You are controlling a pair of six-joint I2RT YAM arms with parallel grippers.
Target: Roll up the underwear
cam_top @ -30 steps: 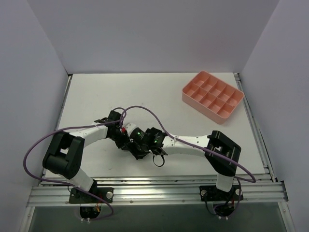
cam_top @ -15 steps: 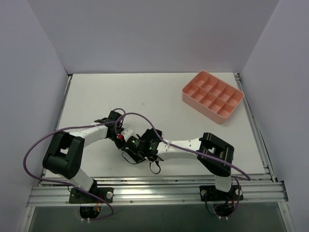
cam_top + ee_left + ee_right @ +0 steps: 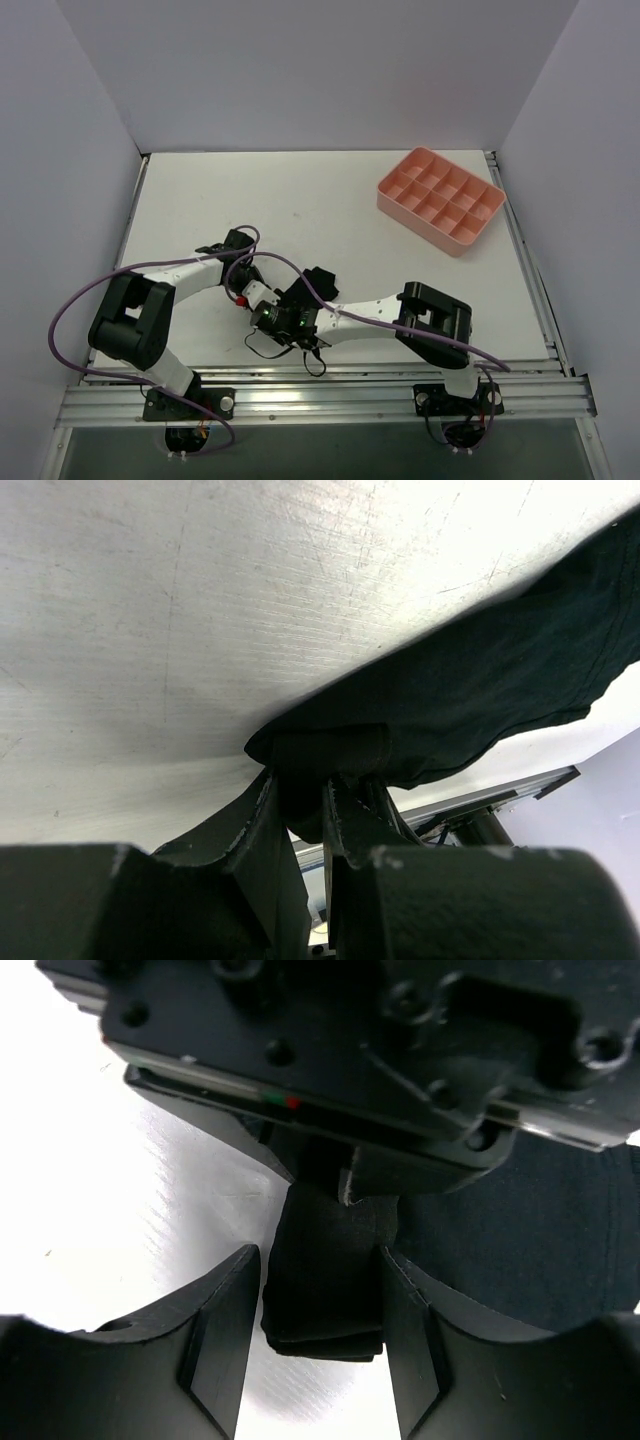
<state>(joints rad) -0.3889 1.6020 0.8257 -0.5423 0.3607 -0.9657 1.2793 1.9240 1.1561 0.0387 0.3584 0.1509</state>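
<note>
A: How's the left gripper (image 3: pixel 318 780)?
B: Narrow, pinching a fold of the underwear (image 3: pixel 480 680), which lies on the table (image 3: pixel 200 600) near its front edge.
A: And the right gripper (image 3: pixel 320 1260)?
B: Hugging the rolled end.

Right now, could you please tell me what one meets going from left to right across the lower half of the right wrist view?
Bare white tabletop → one black gripper finger → rolled matte black fabric underwear → the other black gripper finger.
</note>
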